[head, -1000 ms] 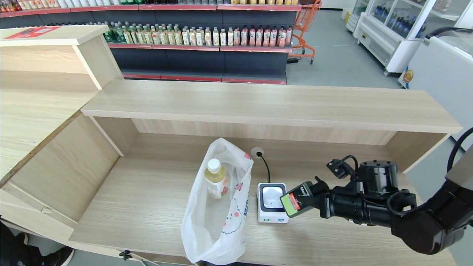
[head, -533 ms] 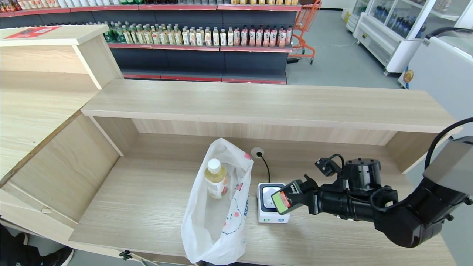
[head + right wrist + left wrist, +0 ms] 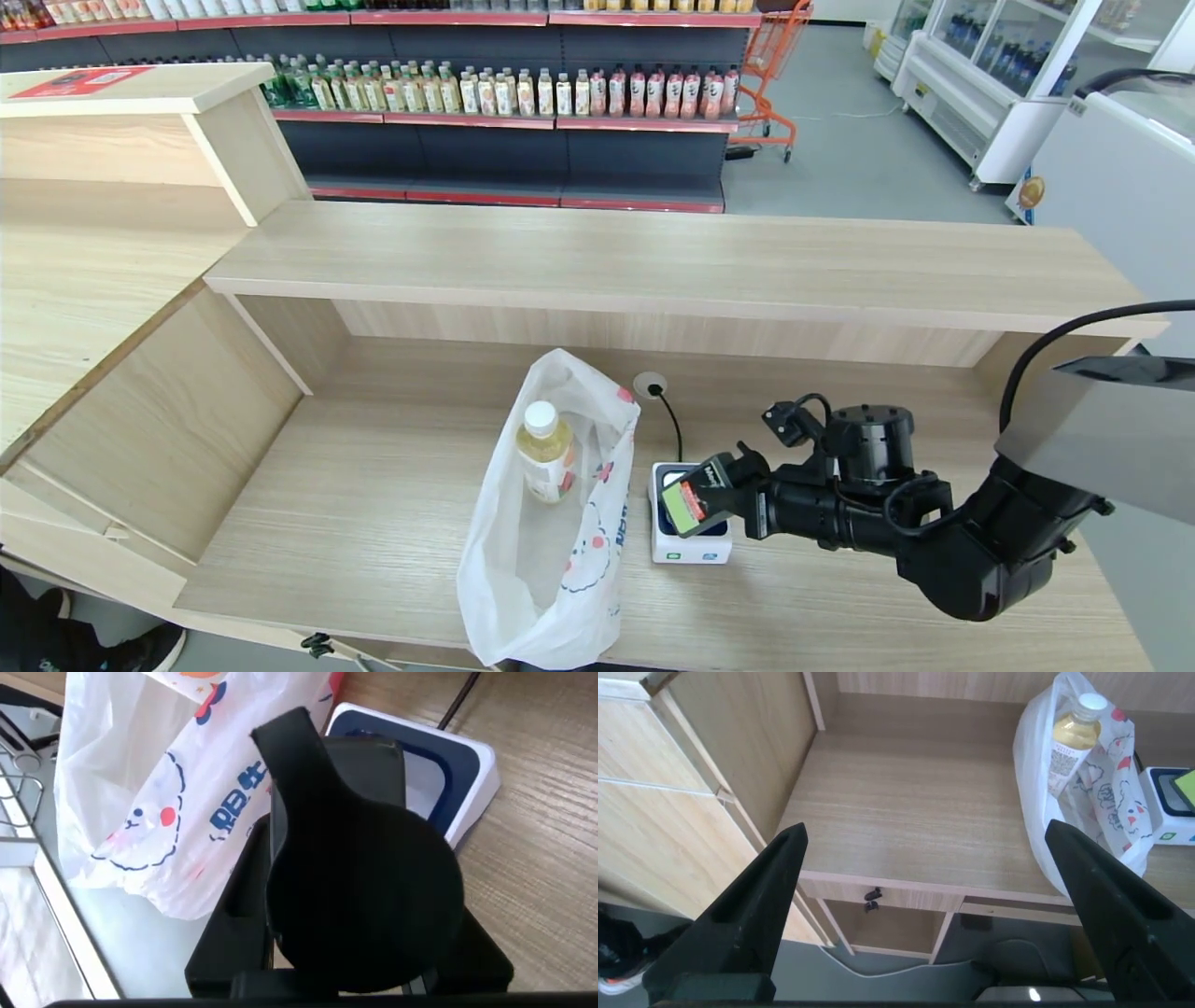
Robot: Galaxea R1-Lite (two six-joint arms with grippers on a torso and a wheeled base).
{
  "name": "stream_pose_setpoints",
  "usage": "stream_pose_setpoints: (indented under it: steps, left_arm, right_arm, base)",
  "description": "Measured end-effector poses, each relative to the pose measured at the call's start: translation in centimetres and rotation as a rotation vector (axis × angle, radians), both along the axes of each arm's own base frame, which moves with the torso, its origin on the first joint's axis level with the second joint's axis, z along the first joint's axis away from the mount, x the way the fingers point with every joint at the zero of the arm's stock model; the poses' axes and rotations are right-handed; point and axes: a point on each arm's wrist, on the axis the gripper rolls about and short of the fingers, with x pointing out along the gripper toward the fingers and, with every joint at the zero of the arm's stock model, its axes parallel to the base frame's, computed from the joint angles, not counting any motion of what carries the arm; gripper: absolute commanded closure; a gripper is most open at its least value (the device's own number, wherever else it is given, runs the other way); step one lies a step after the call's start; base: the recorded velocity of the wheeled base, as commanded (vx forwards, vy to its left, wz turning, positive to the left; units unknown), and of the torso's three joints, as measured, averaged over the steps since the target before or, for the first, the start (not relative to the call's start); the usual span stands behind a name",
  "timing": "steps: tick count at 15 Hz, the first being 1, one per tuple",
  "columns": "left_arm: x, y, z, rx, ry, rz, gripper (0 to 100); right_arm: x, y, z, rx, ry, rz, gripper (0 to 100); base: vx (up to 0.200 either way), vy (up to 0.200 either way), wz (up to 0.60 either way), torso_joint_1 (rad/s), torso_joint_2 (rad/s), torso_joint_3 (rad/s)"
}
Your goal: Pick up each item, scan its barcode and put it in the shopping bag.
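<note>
While the scan step appears to be in hand, the head view shows the right end effector (image 3: 721,487) closed on a small box (image 3: 689,504). The box has a green edge and a red label and is held just above the scanner (image 3: 689,546), its labelled face tilted toward the front edge of the surface (image 3: 373,523). The scanner sits mid-surface, its cable (image 3: 670,420) running toward the rear edge. Just beside it, on the side toward the left edge, stands the shopping bag (image 3: 560,579), mouth open, with a bottle (image 3: 544,453) upright inside.

The left wrist view shows the left end effector (image 3: 926,835) spread wide and holding nothing, off the front edge of the surface. The shopping bag (image 3: 1088,784), the bottle (image 3: 1074,723) and a corner of the scanner (image 3: 1174,803) lie beyond it.

The right wrist view shows the scanner (image 3: 467,761) below the arm's dark body, with the shopping bag (image 3: 159,812) touching or nearly touching its side. The fingers can be made out here.

Assessment: the box is judged light and stiff, probably card, and liable to dent under a hard squeeze. It is best held across its narrow sides, leaving the printed face bare. The bag is thin, limp film and offers no support. Its mouth may fold shut if brushed, so entry from directly above is advised.
</note>
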Motion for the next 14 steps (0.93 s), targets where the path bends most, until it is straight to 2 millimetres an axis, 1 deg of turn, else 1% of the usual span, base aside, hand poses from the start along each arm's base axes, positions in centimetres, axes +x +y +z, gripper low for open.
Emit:
stream_pose_setpoints:
  steps: [5,9,10,11,12,14]
  left_arm:
    - [0.0,0.0,0.0,-0.001,0.000,0.000,0]
    - [0.0,0.0,0.0,0.000,0.000,0.000,0]
    - [0.0,0.0,0.0,0.000,0.000,0.000,0]
    - [0.0,0.0,0.0,0.000,0.000,0.000,0]
    - [0.0,0.0,0.0,0.000,0.000,0.000,0]
    - [0.0,0.0,0.0,0.000,0.000,0.000,0]
  right_arm:
    - [0.8,0.5,-0.6,-0.001,-0.006,-0.003,100]
    - [1.0,0.5,-0.6,0.010,0.007,-0.012,100]
    - [0.9,0.6,-0.2,0.038,0.029,-0.027,100]
    - [0.8,0.9,1.0,0.084,0.043,-0.041,100]
    - [0.4,1.1,2.6,0.117,0.038,-0.042,100]
    - [-0.7,0.8,5.7,0.125,0.018,-0.037,100]
  base:
    - [0.000,0.000,0.00,0.000,0.00,0.000]
    - [0.000,0.000,0.00,0.000,0.00,0.000]
    - [0.000,0.000,0.00,0.000,0.00,0.000]
    - [0.000,0.000,0.00,0.000,0.00,0.000]
    - [0.000,0.000,0.00,0.000,0.00,0.000]
    - [0.000,0.000,0.00,0.000,0.00,0.000]
